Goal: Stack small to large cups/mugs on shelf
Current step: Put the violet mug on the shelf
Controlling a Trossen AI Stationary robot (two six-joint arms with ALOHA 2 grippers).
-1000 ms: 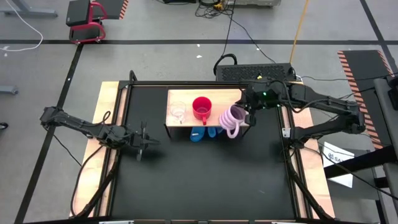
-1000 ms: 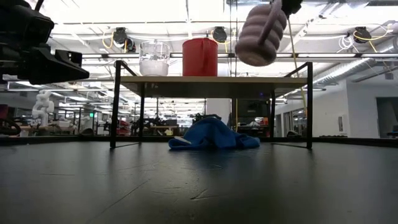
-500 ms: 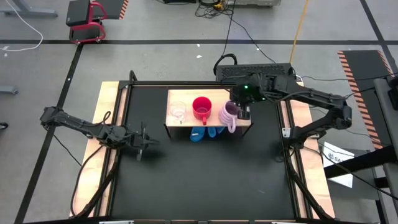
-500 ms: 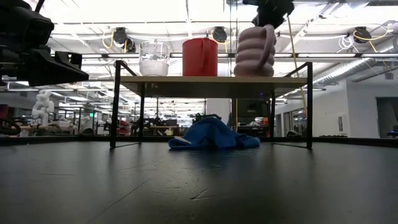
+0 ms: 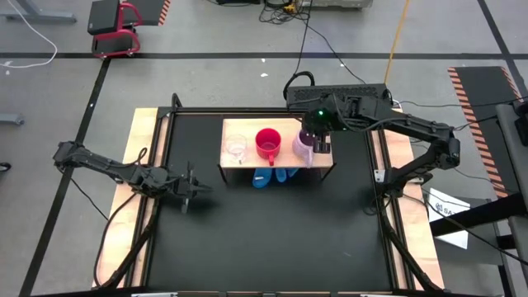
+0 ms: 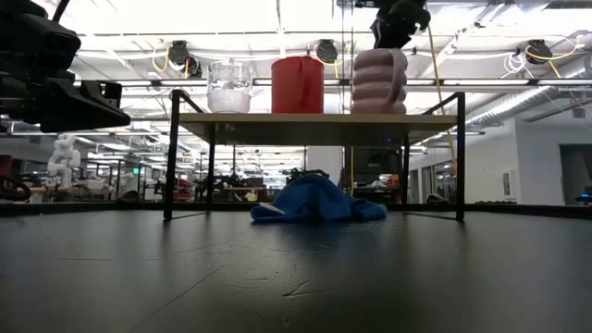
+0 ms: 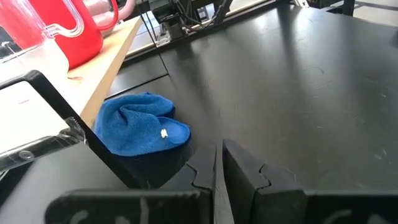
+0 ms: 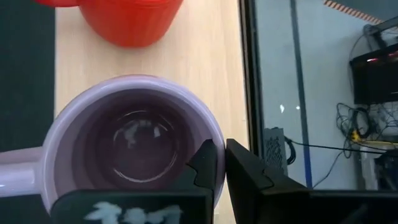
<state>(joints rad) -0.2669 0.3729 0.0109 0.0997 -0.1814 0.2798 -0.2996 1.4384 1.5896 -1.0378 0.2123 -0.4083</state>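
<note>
Lilac mug [image 8: 134,140] under right end effector [image 8: 221,171]

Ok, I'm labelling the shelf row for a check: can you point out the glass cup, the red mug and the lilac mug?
glass cup [image 6: 230,87], low view, on its clear side wall.
red mug [image 6: 297,84], low view, on the middle of its red body.
lilac mug [image 6: 377,81], low view, on its ribbed side.

I look straight down into the ribbed lilac ceramic mug [image 8: 134,149] standing upright on the light wooden shelf [image 8: 205,74]; my right end effector [image 8: 221,171] pinches its rim, the red mug [image 8: 127,18] beside it.
</note>
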